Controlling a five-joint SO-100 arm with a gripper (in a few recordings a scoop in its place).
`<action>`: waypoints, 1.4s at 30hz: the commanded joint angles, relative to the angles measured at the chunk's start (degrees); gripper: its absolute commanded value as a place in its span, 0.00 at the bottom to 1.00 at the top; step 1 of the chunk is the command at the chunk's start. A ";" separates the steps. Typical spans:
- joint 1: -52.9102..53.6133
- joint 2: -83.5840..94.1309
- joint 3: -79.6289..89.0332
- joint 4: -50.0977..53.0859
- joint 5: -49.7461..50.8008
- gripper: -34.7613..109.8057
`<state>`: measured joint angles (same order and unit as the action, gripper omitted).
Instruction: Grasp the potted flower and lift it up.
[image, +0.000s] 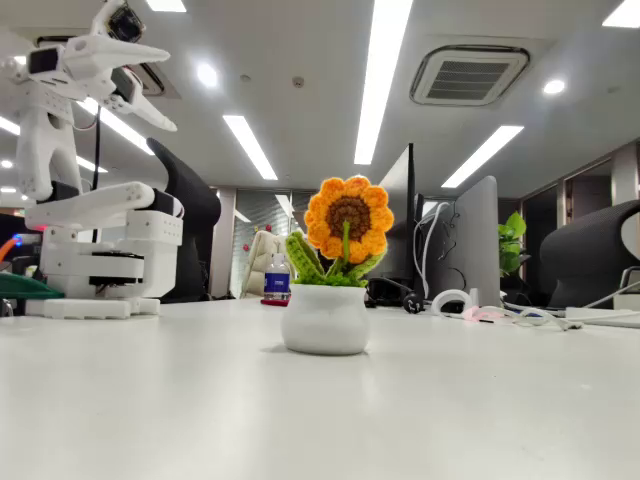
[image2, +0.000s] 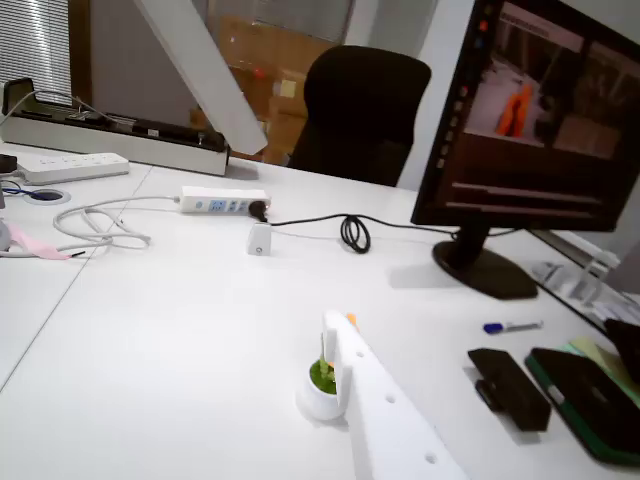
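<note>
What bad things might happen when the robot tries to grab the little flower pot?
1. The potted flower has a round, glossy pot, so it might slip between the fingers or tip over.
2. The gripper is raised far from it; in the wrist view a finger partly hides the pot, so aiming may be off.
3. Closing too high would squash the soft petals.

We count one potted flower (image: 336, 262), centre of fixed view. One water bottle (image: 277, 278) at its 9 o'clock. One leafy plant (image: 512, 243) at 3 o'clock. In wrist view: two power strips, one (image2: 222, 202) at 11 o'clock of pot, another (image2: 65, 165) farther toward 10 o'clock. One monitor (image2: 540, 110) at 1 o'clock. One chair (image2: 360, 110) at 12. One marker (image2: 511, 326) at 3 o'clock.
</note>
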<state>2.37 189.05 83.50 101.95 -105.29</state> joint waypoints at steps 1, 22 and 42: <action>0.09 0.00 -0.18 1.32 -0.44 0.75; 0.09 0.00 -0.26 1.32 -0.44 0.75; 4.66 -0.09 0.70 1.14 -0.62 0.75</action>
<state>4.66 188.96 83.50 102.83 -105.29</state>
